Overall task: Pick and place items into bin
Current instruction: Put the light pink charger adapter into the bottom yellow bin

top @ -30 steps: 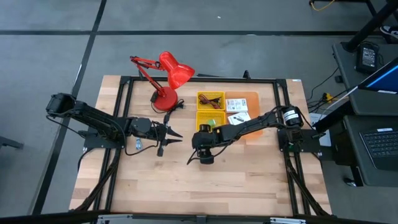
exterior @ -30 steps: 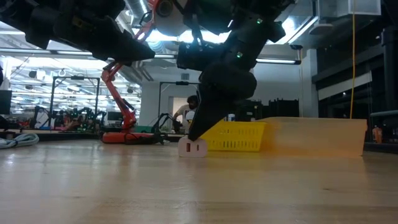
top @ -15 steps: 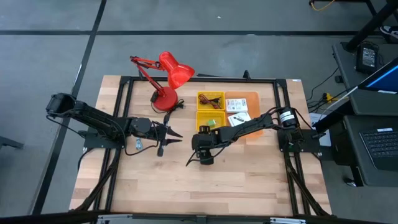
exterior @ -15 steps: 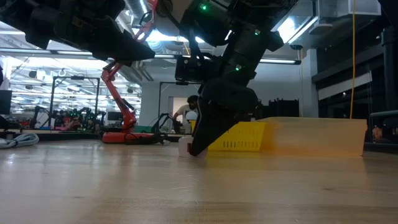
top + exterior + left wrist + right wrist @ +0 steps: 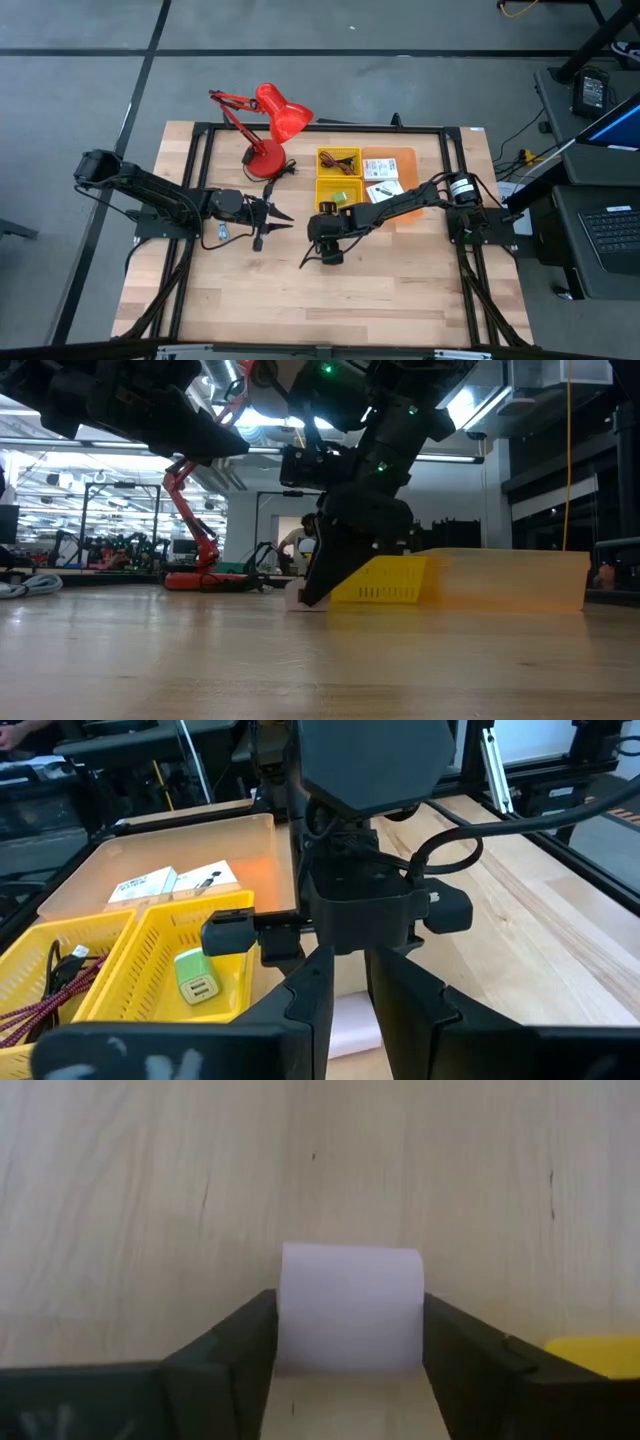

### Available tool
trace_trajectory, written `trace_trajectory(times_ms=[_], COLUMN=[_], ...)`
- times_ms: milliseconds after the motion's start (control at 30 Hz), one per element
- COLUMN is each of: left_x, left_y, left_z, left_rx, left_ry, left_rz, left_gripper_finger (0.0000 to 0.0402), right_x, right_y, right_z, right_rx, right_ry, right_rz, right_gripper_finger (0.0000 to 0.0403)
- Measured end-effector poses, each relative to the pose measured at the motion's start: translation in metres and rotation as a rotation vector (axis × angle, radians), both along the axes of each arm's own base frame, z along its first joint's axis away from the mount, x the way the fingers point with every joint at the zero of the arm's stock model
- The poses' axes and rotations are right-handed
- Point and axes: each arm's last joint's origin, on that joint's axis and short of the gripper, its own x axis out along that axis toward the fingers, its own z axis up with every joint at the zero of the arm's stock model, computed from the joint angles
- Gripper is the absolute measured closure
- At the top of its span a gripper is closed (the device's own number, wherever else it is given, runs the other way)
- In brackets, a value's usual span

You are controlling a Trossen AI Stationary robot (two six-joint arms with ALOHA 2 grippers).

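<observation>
A small white block (image 5: pixel 350 1308) rests flat on the wooden table, just in front of the yellow baskets (image 5: pixel 338 190). My right gripper (image 5: pixel 350 1342) stands over it, pointing down, with the block filling the gap between its fingers. In the low view the gripper (image 5: pixel 318 592) hides nearly all of the block (image 5: pixel 292 600). My left gripper (image 5: pixel 283 218) hovers open to the left of it, pointing at it and holding nothing. A green piece (image 5: pixel 195 985) and maroon cord (image 5: pixel 40 1005) lie in the baskets. White packets (image 5: pixel 165 883) lie in the orange tray (image 5: pixel 395 160). My right gripper pinches the white block between its two fingers, one finger (image 5: pixel 235 1345) on each of two opposite side faces (image 5: pixel 290 1330). The fingers come from above, pointing down. The block sits upright with its underside on the table.
A red desk lamp (image 5: pixel 270 125) stands at the far left of the table. The baskets and orange tray sit at the far middle, close behind the right gripper. Bare wood (image 5: pixel 300 300) spreads along the near half. A black frame rail (image 5: pixel 190 200) edges the work area.
My right gripper has come down over the white block, which a second ago stood in plain view beside its fingertips in the low view and is now almost hidden between the fingers. The block has stayed where it was.
</observation>
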Motion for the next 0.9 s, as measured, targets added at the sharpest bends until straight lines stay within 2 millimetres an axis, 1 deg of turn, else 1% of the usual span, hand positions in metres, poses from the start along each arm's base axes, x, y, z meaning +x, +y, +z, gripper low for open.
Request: trace_trajectory(times_ms=[133, 200, 333, 467, 600, 767, 900], left_x=[0.000, 0.000, 0.000, 0.000, 0.000, 0.000, 0.000], left_y=[0.000, 0.000, 0.000, 0.000, 0.000, 0.000, 0.000], left_z=[0.000, 0.000, 0.000, 0.000, 0.000, 0.000, 0.000], left_rx=[0.000, 0.000, 0.000, 0.000, 0.000, 0.000, 0.000], left_ry=[0.000, 0.000, 0.000, 0.000, 0.000, 0.000, -0.002], left_rz=[0.000, 0.000, 0.000, 0.000, 0.000, 0.000, 0.000], left_gripper_finger=[0.0334, 0.0336, 0.0338, 0.0336, 0.0337, 0.0340, 0.0341], right_x=[0.000, 0.000, 0.000, 0.000, -0.001, -0.002, 0.003], right_y=[0.000, 0.000, 0.000, 0.001, 0.002, 0.003, 0.007], right_z=[0.000, 0.000, 0.000, 0.000, 0.001, 0.012, 0.035], right_rx=[-0.001, -0.001, -0.001, 0.005, 0.012, 0.021, 0.018], right_ry=[-0.001, -0.001, -0.001, 0.003, 0.007, 0.057, 0.023], right_rz=[-0.001, -0.001, 0.000, 0.027, 0.036, 0.042, 0.056], right_gripper_finger=[0.0225, 0.0234, 0.0234, 0.0225, 0.0234, 0.0234, 0.0234])
